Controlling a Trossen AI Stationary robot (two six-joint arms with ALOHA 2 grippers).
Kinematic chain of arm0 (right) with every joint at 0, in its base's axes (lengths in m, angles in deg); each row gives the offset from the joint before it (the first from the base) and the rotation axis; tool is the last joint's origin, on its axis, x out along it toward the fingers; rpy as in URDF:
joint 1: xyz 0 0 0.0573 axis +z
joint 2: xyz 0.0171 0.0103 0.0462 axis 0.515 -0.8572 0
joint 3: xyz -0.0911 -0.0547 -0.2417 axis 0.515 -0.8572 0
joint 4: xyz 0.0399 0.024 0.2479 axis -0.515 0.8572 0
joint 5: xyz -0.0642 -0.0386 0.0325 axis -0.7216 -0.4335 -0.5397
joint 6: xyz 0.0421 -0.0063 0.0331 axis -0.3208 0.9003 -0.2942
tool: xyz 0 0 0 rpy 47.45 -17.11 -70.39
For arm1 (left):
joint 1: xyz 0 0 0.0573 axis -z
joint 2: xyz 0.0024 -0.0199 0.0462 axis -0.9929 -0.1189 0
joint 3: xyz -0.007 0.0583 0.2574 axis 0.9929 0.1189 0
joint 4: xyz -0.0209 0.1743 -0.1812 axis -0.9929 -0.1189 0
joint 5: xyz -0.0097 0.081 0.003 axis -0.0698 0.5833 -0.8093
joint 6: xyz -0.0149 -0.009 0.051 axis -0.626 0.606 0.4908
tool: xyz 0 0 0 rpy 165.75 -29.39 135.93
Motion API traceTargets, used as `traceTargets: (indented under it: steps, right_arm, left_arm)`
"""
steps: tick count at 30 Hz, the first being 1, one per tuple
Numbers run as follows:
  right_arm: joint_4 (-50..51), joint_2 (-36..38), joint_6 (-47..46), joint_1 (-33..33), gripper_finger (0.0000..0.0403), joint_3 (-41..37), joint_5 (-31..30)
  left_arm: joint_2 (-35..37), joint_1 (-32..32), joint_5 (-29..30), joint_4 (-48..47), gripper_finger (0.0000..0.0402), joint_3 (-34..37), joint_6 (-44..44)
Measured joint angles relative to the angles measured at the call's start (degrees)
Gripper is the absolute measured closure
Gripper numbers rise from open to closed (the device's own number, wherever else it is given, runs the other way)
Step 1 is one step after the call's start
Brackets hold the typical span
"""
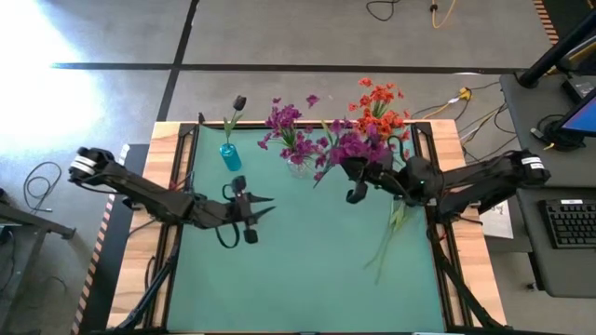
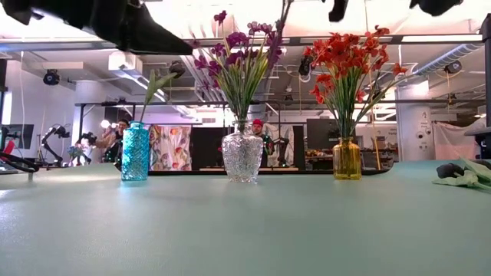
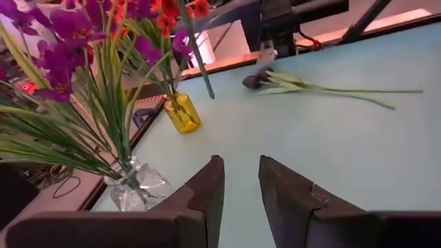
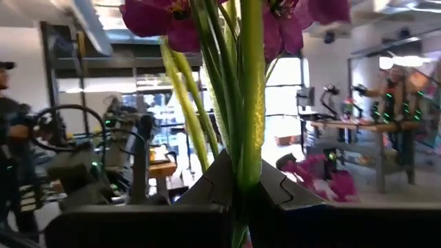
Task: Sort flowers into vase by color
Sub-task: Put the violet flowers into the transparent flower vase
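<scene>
Three vases stand along the table's far side. A blue vase (image 1: pixel 230 156) holds one dark bud (image 1: pixel 239 101), a clear vase (image 2: pixel 242 157) holds magenta flowers (image 1: pixel 284 121), and a yellow vase (image 2: pixel 347 159) holds orange-red flowers (image 1: pixel 377 110). My right gripper (image 4: pixel 244 172) is raised near the orange-red bunch, shut on a magenta flower (image 1: pixel 349 146). My left gripper (image 3: pixel 241 162) hovers over the table's middle left (image 1: pixel 268 206), nearly shut, with nothing between its fingers. More flowers (image 1: pixel 391 233), one with a dark bud (image 3: pixel 251 81), lie flat on the mat at the right. My right gripper pinches the magenta flower's green stem (image 4: pixel 248 148) between its two fingers, just below the blossoms. The fingers come from the table's right, slanting upward. The flower is lifted clear of the table, blossoms above the fingers, and the stem's free end (image 3: pixel 207 83) hangs in the air.
The teal mat (image 1: pixel 307 279) lies bare in front of the vases and toward the near edge. A wooden border and black rails (image 1: pixel 182 186) frame it. Beyond the table's right edge stand a desk with a keyboard (image 1: pixel 568 223) and cables.
</scene>
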Motion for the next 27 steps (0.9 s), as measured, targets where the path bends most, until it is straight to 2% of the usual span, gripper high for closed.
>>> traceTargets:
  steps: [3, 7, 11, 15, 27]
  right_arm:
    - [-6.6, -1.2, -2.4, 0.0, 0.0390, -3.7, -1.4]
    - [-14.0, -3.1, -2.1, 0.0, 0.0390, -7.5, -5.8]
    - [-16.2, -5.5, 0.1, -0.1, 0.0390, -7.9, -8.6]
    - [-18.7, -8.8, 3.5, -0.1, 0.0390, -5.7, -9.3]
    - [-18.1, -17.1, 12.8, -0.2, 0.0390, 3.8, -13.2]
  left_arm:
    - [1.0, 0.0, 0.4, -0.2, 0.0323, 1.1, 0.5]
    - [0.4, -0.3, 4.8, 0.0, 0.0323, 1.4, 0.6]
    - [-1.4, -0.8, 6.6, 0.1, 0.0323, 1.5, 0.6]
    - [-3.9, -1.8, 6.6, 0.3, 0.0323, 1.5, 0.6]
    - [-10.6, -4.8, 8.1, 1.1, 0.0323, -0.7, 0.4]
